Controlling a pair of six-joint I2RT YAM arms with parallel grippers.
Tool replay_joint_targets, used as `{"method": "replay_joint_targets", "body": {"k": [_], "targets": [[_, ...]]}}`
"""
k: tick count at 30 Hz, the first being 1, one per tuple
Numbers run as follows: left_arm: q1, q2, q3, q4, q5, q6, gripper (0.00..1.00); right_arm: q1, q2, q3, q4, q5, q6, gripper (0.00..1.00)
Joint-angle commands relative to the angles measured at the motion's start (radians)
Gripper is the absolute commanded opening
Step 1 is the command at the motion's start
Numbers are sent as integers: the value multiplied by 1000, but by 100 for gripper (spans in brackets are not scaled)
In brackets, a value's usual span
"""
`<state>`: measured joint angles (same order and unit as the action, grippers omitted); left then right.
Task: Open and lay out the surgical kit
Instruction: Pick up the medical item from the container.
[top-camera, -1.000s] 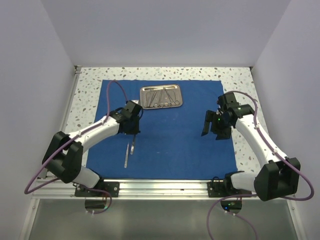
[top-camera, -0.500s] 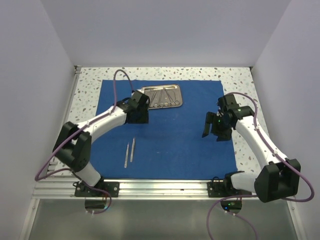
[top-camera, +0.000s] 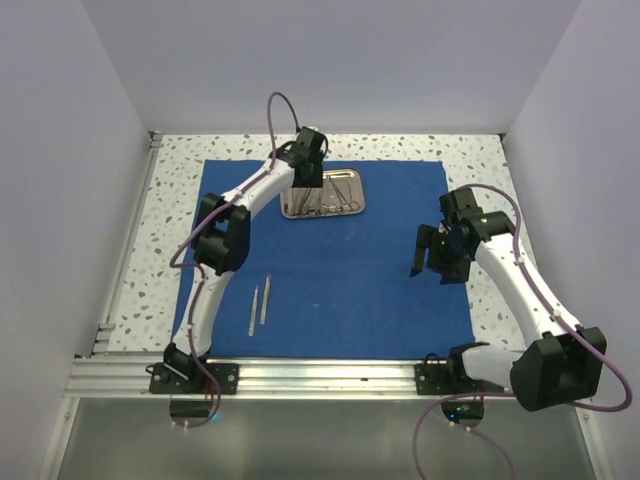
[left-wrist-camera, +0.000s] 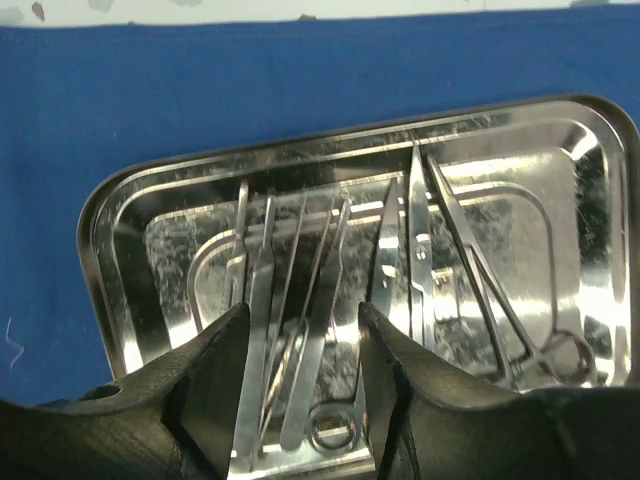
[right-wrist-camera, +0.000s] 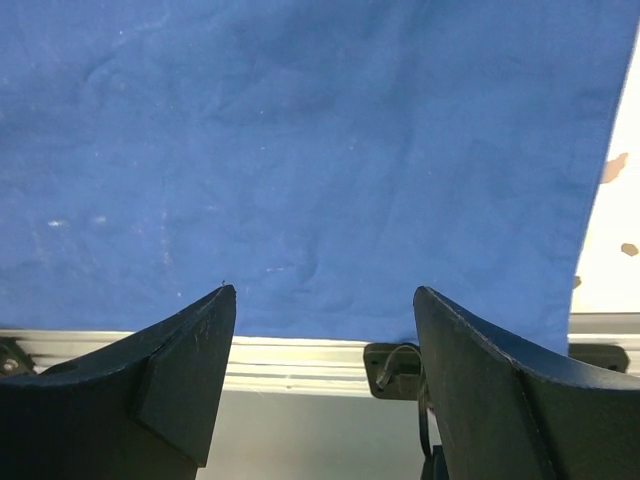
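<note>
top external view is showing two slim steel instruments lying side by side at 7 o'clock on the royal-blue cloth, which is lying spread flat. at 3 o'clock the right gripper is hovering over the cloth, jaws spread and holding nothing. at 12 o'clock the left gripper is hanging over the steel tray, its fingers parted above the slim handles, gripping nothing. these are looking light, stiff and slippery, lying flat on slick metal; pinching one across its mid-shaft is seeming the safest hold.
</note>
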<state>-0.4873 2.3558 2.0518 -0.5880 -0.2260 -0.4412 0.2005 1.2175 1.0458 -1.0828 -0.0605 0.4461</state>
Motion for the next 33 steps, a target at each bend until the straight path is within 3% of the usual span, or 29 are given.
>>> {"method": "replay_joint_targets", "body": {"k": [1,3,8,15,20,27,33], "targets": [[23,106,181,-85,31,32,51,-6,0,56,-49,47,-12,76],[29,132,215,-98,39,27,50,-6,8,69,-57,56,-18,76],[32,111,130,-38,48,32,49,-7,27,82,-62,74,-23,76],[32,125,94,-52,42,55,27,-7,59,82,-48,67,-20,76],[32,125,62,-61,25,68,24,-9,63,72,-32,64,-14,76],[32,149,54,-118,-12,64,0,-10,56,63,-25,64,-10,76],[32,128,76,-124,-26,62,0,-10,40,57,-22,64,-11,76]]}}
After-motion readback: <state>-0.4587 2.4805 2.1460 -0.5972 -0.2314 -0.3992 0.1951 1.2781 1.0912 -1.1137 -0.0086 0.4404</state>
